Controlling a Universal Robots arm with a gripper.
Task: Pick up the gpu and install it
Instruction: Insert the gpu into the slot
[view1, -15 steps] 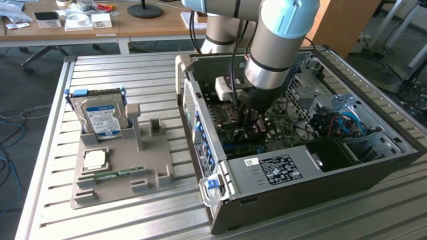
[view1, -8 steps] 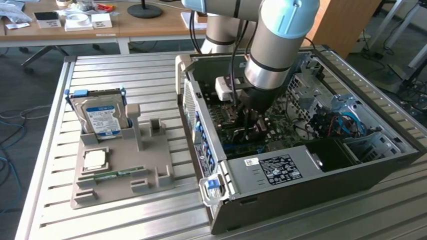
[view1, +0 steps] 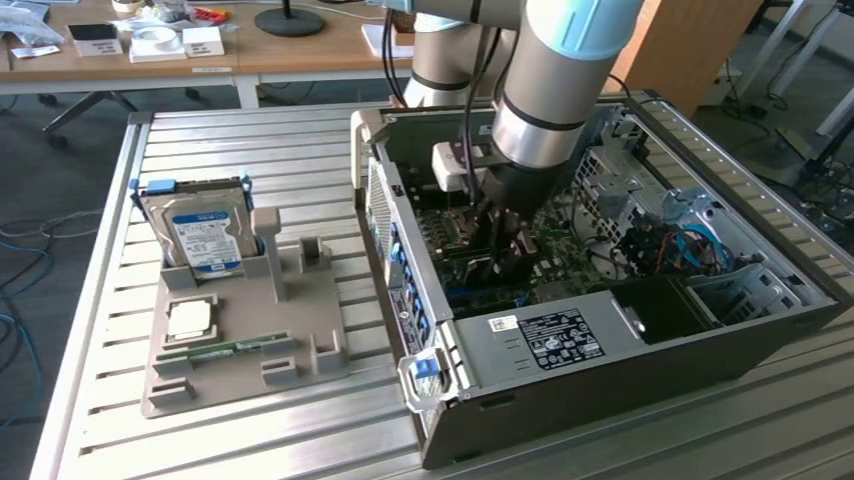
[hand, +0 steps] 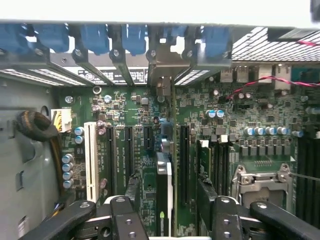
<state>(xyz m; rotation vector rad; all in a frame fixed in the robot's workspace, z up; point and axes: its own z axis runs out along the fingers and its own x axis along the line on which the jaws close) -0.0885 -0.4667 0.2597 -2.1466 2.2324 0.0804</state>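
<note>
While edge-up, gpu (hand: 164, 195) stands between pincer (hand: 172, 212) fingers.

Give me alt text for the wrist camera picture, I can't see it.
An open tool hangs over a green motherboard, its two black fingers either side of a thin card standing on edge between the long slots. Blue latches line the case's edge.

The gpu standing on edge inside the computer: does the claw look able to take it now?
Probably yes. The open claw sits directly over the gpu, with one finger on each side, and nothing stands between them and the card.
</note>
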